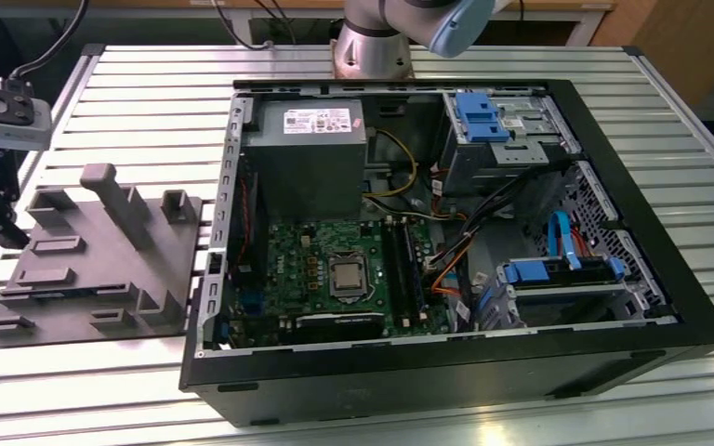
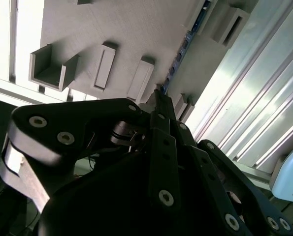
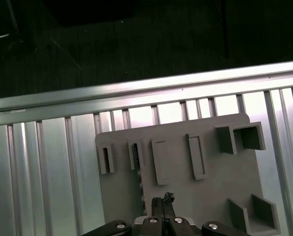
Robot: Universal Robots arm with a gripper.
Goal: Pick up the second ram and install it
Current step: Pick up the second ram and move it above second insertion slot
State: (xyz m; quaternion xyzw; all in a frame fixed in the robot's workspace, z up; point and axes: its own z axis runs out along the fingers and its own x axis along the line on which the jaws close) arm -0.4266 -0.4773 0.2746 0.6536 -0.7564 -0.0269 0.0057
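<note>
While the second ram (image 2: 185, 42) is standing edgewise near the grey moulded tray's (image 2: 131, 29) edge, presumably for pinching, the gripper (image 2: 158, 94) is hovering at its end. Its fingers (image 2: 162, 147) are sitting nearly together.

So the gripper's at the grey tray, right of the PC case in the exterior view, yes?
No: the exterior view shows the grey tray left of the PC case, not right. The gripper is at it.
</note>
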